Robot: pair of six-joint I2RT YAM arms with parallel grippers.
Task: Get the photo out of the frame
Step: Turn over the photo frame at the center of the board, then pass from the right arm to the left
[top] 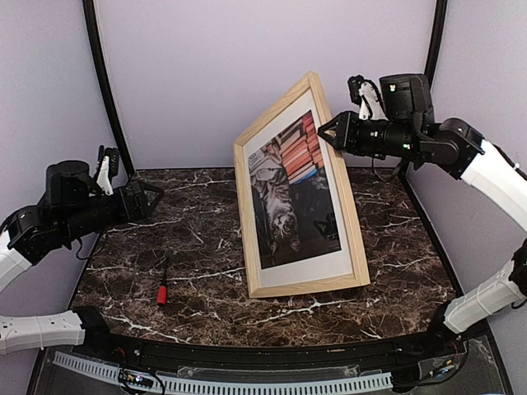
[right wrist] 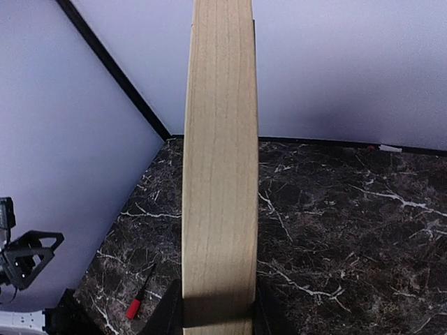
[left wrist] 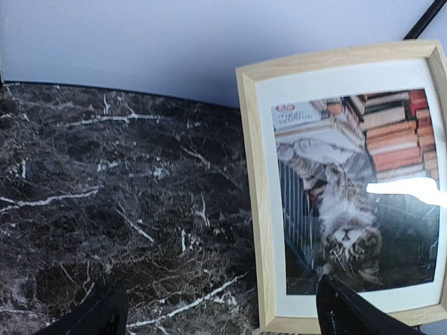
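Left hand (top: 155, 194) released, right hand (top: 323, 130) grasping one frame (top: 309, 285), one photo (top: 290, 185) inside, one screwdriver (top: 162, 290)

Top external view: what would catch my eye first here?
A wooden picture frame is held up tilted over the middle of the dark marble table, showing a photo of a grey cat beside red books. The right gripper pinches the frame's upper right edge, while the left gripper hangs open at the left, apart from it.
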